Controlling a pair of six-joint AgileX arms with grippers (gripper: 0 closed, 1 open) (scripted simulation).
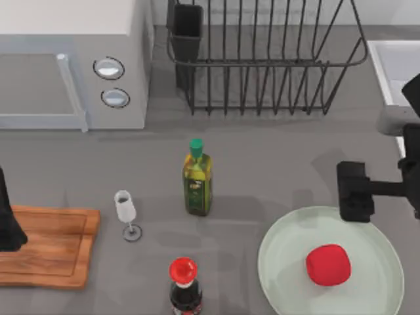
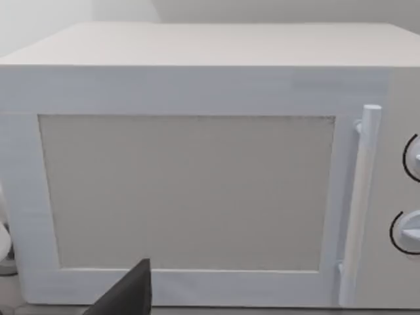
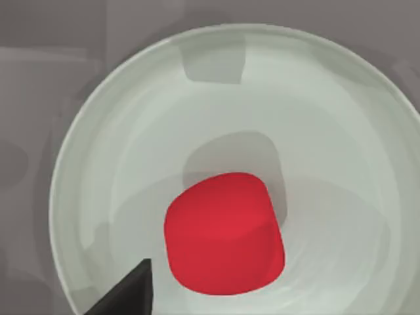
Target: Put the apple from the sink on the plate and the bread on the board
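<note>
One apple [image 1: 327, 264] on plate [image 1: 282, 262], sink [image 1: 394, 65] cropped

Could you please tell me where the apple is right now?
The apple lies on the plate at the table's front right in the top view, just below the right gripper, well right of the red-capped bottle.

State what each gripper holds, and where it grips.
Nothing. The apple lies free on the plate; the right gripper hovers apart; the left arm is parked over the board.
</note>
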